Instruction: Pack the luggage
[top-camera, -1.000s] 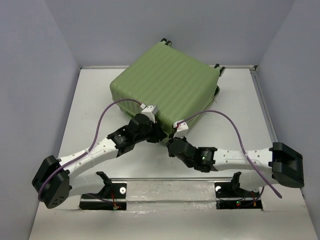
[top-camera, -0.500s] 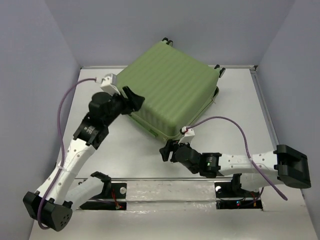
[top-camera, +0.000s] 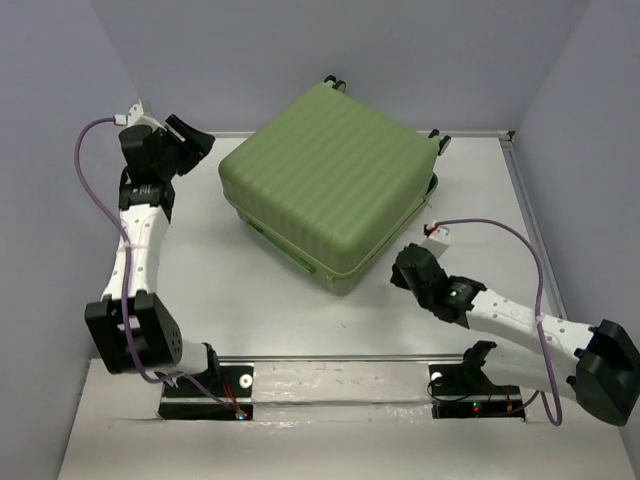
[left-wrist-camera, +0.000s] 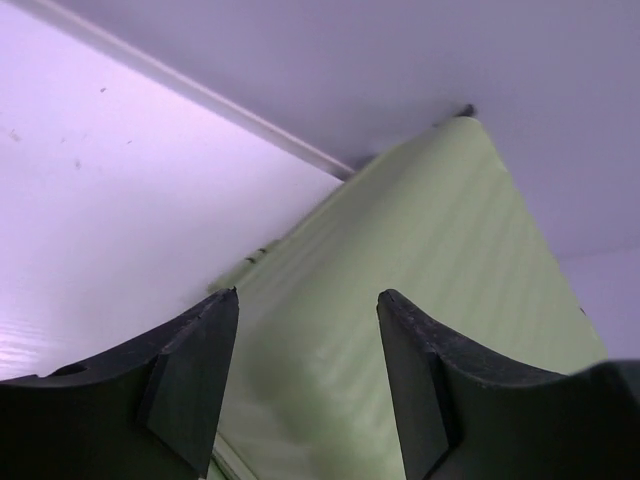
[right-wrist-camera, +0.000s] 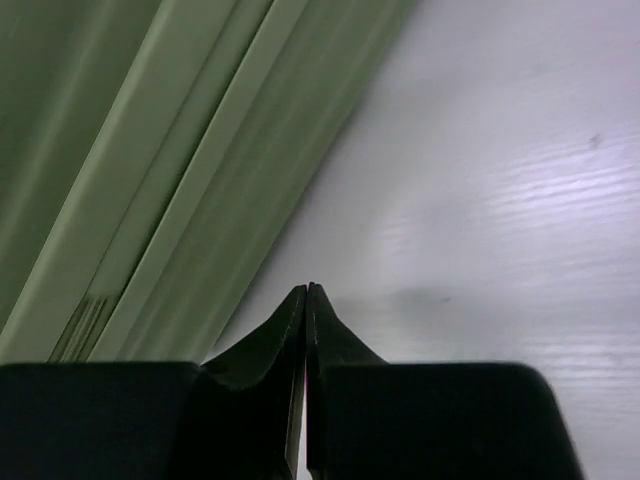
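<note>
Pale grey walls close in a white tabletop (top-camera: 200, 290) on three sides. Lying flat across its far middle is the luggage (top-camera: 325, 180), a large light-green hard-shell suitcase with a ribbed shell. It is turned on the diagonal, so one corner points toward the arms. Its two halves are shut together along the seam, and small black wheels (top-camera: 333, 83) show at the far edge. Nothing lies loose beside it, so the packing looks finished or nearly so, and the flat pose keeps the lid resting down under its own weight. The left arm rises steeply from its base along the left wall, its wrist high near the far left corner and turned right toward the case. The left gripper (top-camera: 195, 135) has its jaws spread wide with nothing between them, well apart from the shell. Its own camera looks past both dark fingers (left-wrist-camera: 200, 360) onto the ribbed lid, a pose suited to watching or reaching back. The right arm stretches low over the table from the right side, with its elbow well above the surface. The right gripper (top-camera: 400, 272) has its fingers pressed fully together around nothing. They sit just beside the case's near-right edge and aim toward the shell's side, which looks like a nudging or pressing stance.
</note>
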